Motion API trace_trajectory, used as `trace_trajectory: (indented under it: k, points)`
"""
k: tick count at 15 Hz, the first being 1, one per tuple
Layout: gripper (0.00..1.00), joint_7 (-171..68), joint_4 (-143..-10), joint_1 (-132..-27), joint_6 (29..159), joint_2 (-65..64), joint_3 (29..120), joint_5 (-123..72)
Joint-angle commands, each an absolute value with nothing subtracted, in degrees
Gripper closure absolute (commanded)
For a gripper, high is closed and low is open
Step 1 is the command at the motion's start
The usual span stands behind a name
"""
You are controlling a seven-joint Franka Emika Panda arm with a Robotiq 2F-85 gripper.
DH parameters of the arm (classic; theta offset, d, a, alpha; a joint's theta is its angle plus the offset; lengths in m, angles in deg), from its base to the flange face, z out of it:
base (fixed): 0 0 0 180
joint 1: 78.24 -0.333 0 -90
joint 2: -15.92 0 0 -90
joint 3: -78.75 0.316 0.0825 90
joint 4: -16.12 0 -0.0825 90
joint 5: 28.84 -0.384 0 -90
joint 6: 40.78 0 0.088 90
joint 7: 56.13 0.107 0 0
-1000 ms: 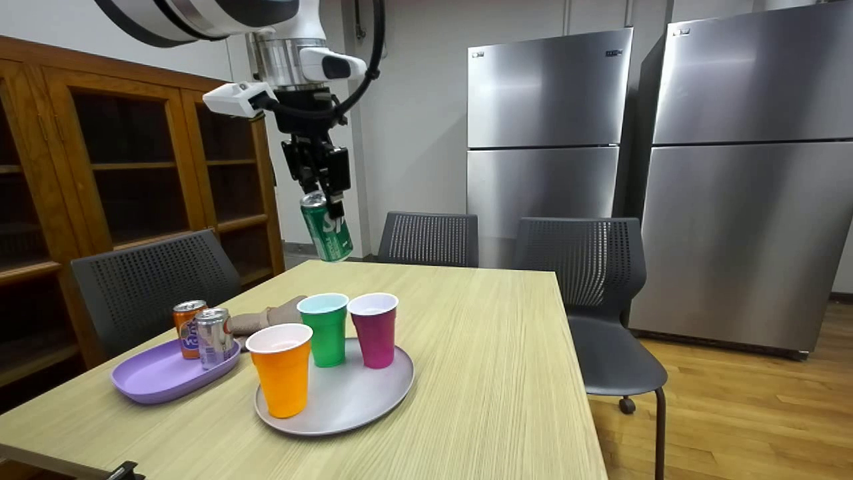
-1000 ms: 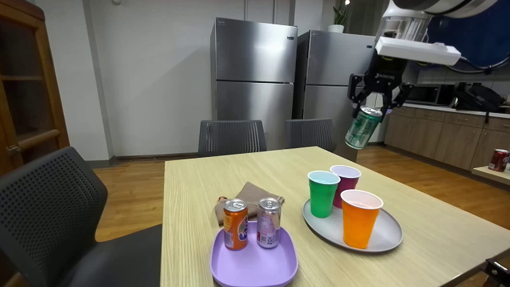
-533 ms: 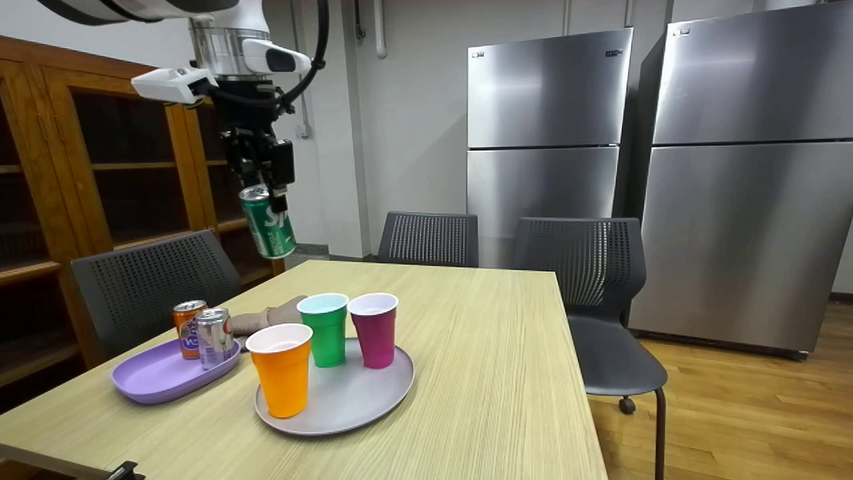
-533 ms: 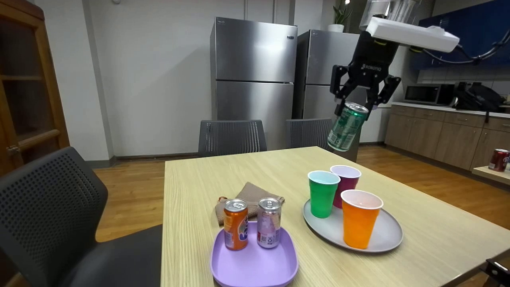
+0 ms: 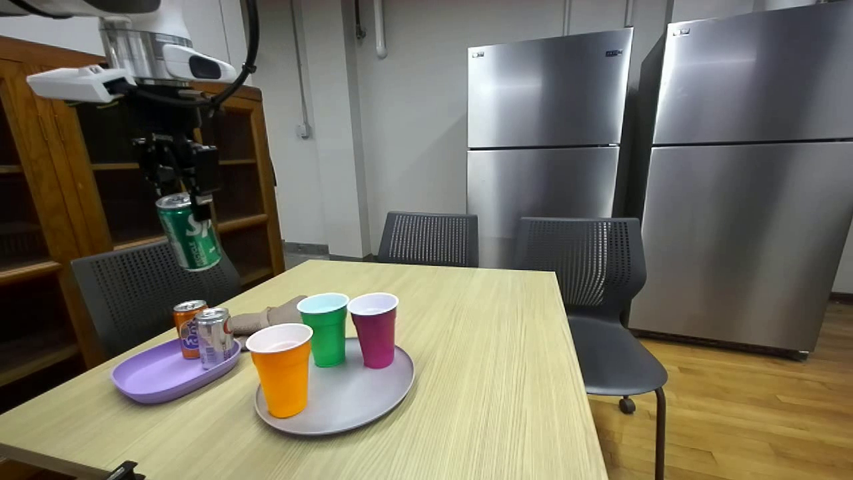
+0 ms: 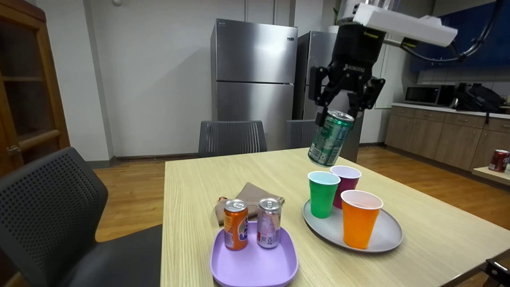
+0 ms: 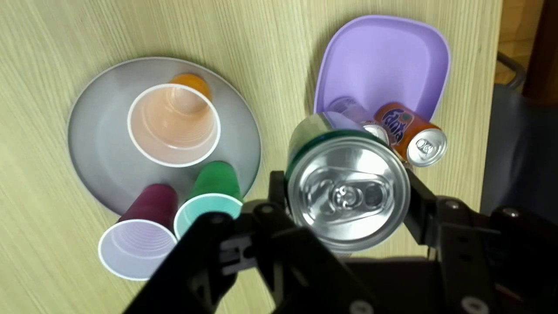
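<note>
My gripper point(image 6: 336, 116) is shut on a green Sprite can point(image 6: 330, 140) and holds it tilted, in the air above the table. In the wrist view the can's silver top point(image 7: 348, 194) sits between both fingers. An orange Fanta can point(image 6: 236, 227) and a pale purple-silver can point(image 6: 269, 225) stand on a purple tray point(image 6: 255, 269). In the wrist view the held can partly covers the purple-silver can point(image 7: 348, 109). A green cup point(image 6: 322, 199), a maroon cup point(image 6: 346, 184) and an orange cup point(image 6: 358, 225) stand upright on a round grey plate point(image 6: 389, 231).
A folded brown cloth point(image 6: 253, 195) lies behind the tray on the wooden table point(image 5: 480, 373). Dark chairs point(image 5: 150, 287) stand around the table. A wooden cabinet point(image 5: 233, 147) and two steel fridges point(image 5: 543, 100) stand behind. A dark red can point(image 6: 499, 160) sits on another surface.
My gripper has carried the Sprite can leftward in both exterior views, keeping it at about the same height over the last half second. The cups, tray, plate and other cans have not moved.
</note>
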State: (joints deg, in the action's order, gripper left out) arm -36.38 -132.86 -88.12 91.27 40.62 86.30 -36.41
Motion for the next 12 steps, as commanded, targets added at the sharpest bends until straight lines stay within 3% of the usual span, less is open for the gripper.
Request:
trace_trajectory:
  k: [1,12]
  points:
    - [0.62,-38.0,-133.8,-90.3,88.6,43.1,89.1,-38.5]
    - [0.62,-37.7,-133.1,-94.9,88.9,37.9,94.0,-38.5]
